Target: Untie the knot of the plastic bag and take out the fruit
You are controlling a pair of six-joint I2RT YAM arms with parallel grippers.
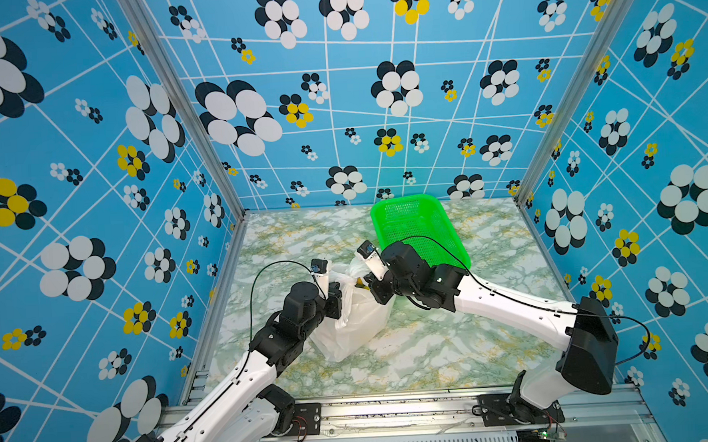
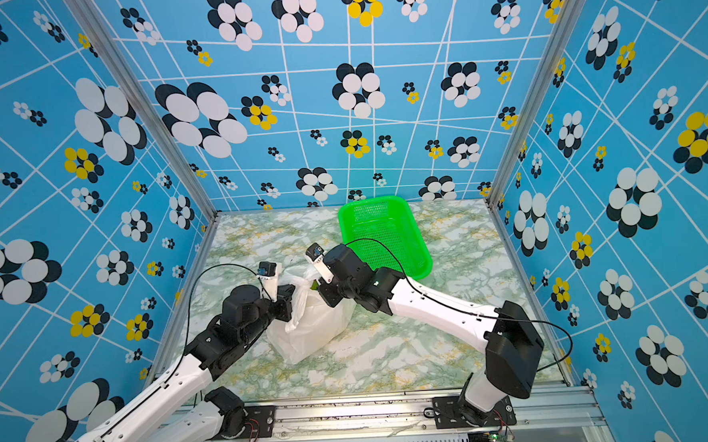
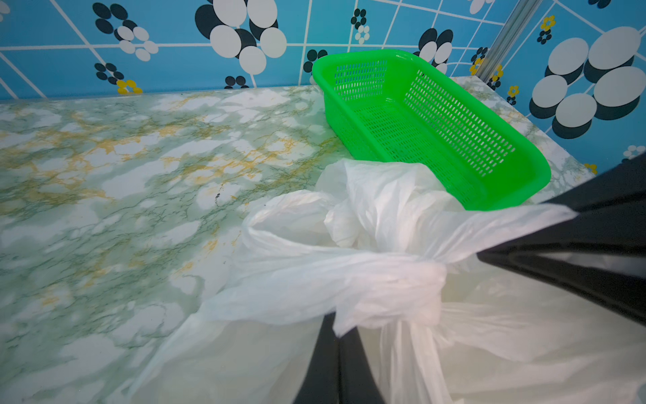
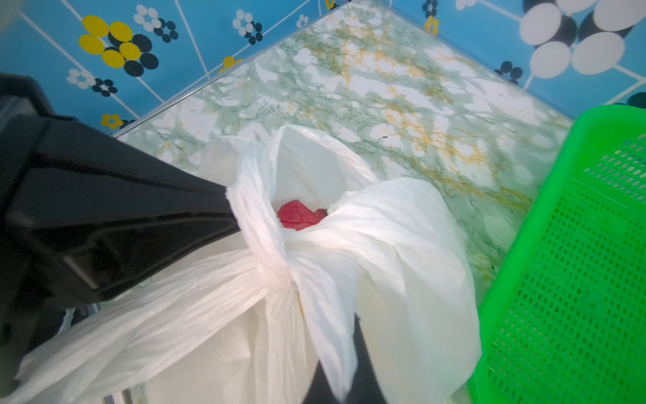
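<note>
left gripper [image 1: 339, 301] is clamped on a bag [image 1: 352, 332] strip just beside the knot [image 4: 279, 276]; right gripper [image 1: 372, 288] pinches another strip opposite. basket [image 1: 419, 227] sits just behind on the table [image 1: 454, 350]. red fruit [image 4: 297, 217] shows through the mouth. bag stands upright on the table, knot held up between the grippers.

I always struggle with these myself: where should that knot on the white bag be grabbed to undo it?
Probably not the knot itself: it is a tight, rounded lump. Better pinch the thin handle strips leaving it, one from each side, and pull apart; they are flat and stand clear above the bag.
</note>
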